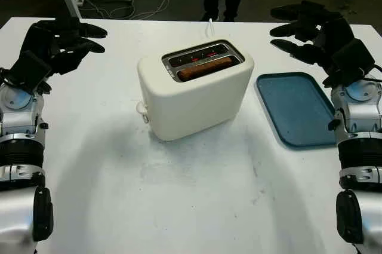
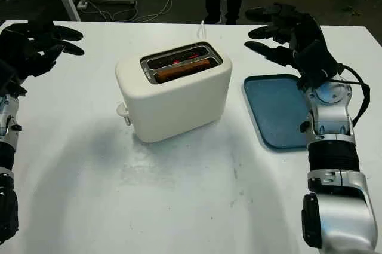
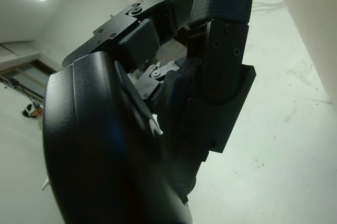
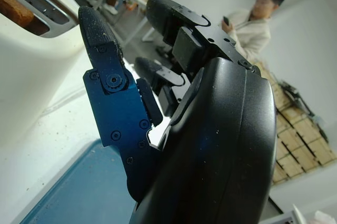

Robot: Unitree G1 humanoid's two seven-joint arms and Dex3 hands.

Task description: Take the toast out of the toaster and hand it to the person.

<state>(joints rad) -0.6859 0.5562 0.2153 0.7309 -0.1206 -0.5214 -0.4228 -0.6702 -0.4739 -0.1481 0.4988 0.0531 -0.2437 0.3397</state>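
Here, toast (image 1: 205,69) sits in the near slot of the cream toaster (image 1: 194,89) mid-table (image 1: 179,200).
Both hands are released, holding nothing: left hand (image 1: 57,42) far left, right hand (image 2: 286,30) above the blue tray (image 2: 274,110).

Each arm runs from a glossy silver forearm shell with a black oval inset through ribbed black and metal rings to a silver wrist joint. The left hand (image 1: 57,42) and right hand (image 2: 286,30) are matte black, their textured fingers (image 4: 97,29) jointed with small screws. A black cable loops beside the right wrist.
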